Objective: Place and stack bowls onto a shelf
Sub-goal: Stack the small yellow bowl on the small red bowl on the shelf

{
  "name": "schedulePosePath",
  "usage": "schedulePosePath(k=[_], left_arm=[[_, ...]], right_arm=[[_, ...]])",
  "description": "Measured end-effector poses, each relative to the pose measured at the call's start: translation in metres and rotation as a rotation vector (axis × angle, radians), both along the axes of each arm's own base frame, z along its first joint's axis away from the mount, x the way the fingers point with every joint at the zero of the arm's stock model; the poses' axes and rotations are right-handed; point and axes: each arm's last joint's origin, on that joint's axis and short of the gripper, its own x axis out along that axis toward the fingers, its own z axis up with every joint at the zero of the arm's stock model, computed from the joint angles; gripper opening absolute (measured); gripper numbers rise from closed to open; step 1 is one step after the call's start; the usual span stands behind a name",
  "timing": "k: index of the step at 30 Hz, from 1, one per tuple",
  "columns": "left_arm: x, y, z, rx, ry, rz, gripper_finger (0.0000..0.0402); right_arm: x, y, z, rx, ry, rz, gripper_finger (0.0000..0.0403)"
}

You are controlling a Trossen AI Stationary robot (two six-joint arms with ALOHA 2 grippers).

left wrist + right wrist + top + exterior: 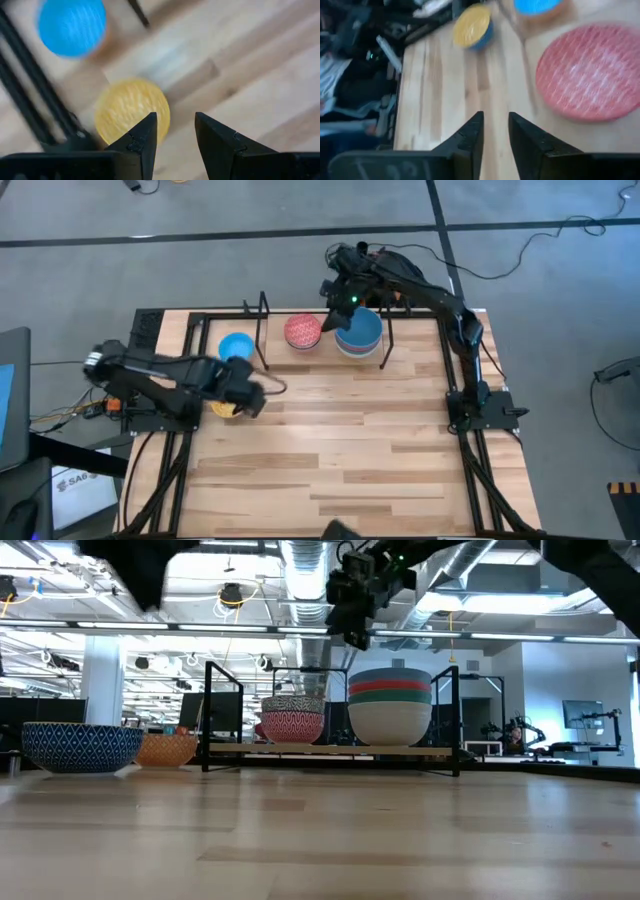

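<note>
My left gripper [254, 397] [175, 131] is open and hovers by the table's left edge, just beside the yellow bowl [225, 409] [127, 107], which rests on the wood. The blue patterned bowl [235, 345] [80, 747] stands on the table left of the shelf [330, 749]. On the shelf sit a red patterned bowl [302, 332] [592, 72] stacked with another, and a taller stack [390, 705] topped by light blue [360, 332]. My right gripper [340, 297] [355, 615] [495, 131] is open, high above the shelf between the two stacks.
The shelf's upright posts [264, 320] [385, 345] rise beside the stacks. Black mount rails [165, 430] run along the table's left and right sides. Bare wood [340, 450] stretches from the shelf to the near edge.
</note>
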Motion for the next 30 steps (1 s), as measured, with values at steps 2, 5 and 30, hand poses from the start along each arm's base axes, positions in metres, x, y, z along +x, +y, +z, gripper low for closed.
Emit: schedulePosePath(k=[2, 5, 30], left_arm=[[-0.014, -0.005, -0.019, -0.042, -0.058, 0.006, 0.0119], [-0.029, -0.008, -0.048, -0.086, -0.121, 0.009, 0.0119], [-0.034, 0.009, -0.155, -0.097, 0.007, -0.172, 0.0154]], right_arm=[[0.003, 0.014, -0.004, 0.025, 0.042, 0.033, 0.0133], [0.007, 0.043, -0.008, 0.028, 0.102, 0.061, 0.015], [-0.094, 0.199, -0.018, 0.012, 0.132, -0.334, 0.0162]])
